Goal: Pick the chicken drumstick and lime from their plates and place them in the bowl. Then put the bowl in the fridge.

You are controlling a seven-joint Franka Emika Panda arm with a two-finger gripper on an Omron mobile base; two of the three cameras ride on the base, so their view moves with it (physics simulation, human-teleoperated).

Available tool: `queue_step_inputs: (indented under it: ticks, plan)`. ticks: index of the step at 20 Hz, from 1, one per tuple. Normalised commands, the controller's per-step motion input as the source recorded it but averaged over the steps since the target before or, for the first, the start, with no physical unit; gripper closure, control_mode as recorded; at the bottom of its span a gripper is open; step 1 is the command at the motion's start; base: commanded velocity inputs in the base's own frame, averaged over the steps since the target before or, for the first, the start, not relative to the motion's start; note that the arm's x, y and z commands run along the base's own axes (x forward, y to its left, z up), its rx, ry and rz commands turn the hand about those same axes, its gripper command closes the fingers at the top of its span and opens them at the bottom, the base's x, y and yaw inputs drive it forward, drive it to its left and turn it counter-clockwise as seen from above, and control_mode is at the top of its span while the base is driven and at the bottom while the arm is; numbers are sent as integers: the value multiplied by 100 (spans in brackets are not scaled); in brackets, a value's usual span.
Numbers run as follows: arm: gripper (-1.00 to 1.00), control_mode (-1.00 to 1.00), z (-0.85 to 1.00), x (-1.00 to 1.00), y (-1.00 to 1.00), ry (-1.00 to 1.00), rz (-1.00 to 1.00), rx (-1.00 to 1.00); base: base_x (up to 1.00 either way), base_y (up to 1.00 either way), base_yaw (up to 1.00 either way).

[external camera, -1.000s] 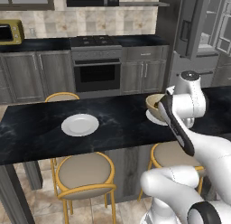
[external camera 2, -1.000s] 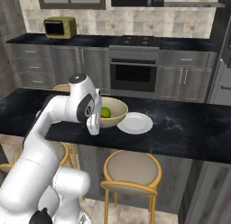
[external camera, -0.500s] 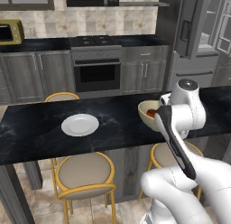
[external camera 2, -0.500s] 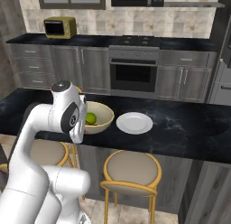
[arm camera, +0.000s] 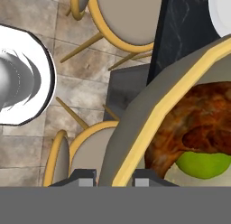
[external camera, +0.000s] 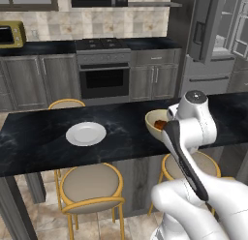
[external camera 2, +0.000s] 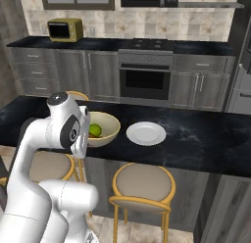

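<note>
While stools (external camera 2: 144, 184) crowd below, the bowl (external camera 2: 103, 129) neighbours a plate (external camera 2: 146, 133).

No text, label, brand, number or sign can be read on anything in these pictures.
</note>
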Motion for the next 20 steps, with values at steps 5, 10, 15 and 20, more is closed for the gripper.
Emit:
queue_step_inputs:
  ticks: [5, 10, 15, 20]
  plan:
    - [100, -100, 0, 0, 0, 0, 0, 0, 0, 0, 0]
    - [100, 100, 0, 0, 0, 0, 0, 0, 0, 0, 0]
    - [100, 100, 0, 0, 0, 0, 0, 0, 0, 0, 0]
    - [100, 100, 0, 0, 0, 0, 0, 0, -21, -4, 0]
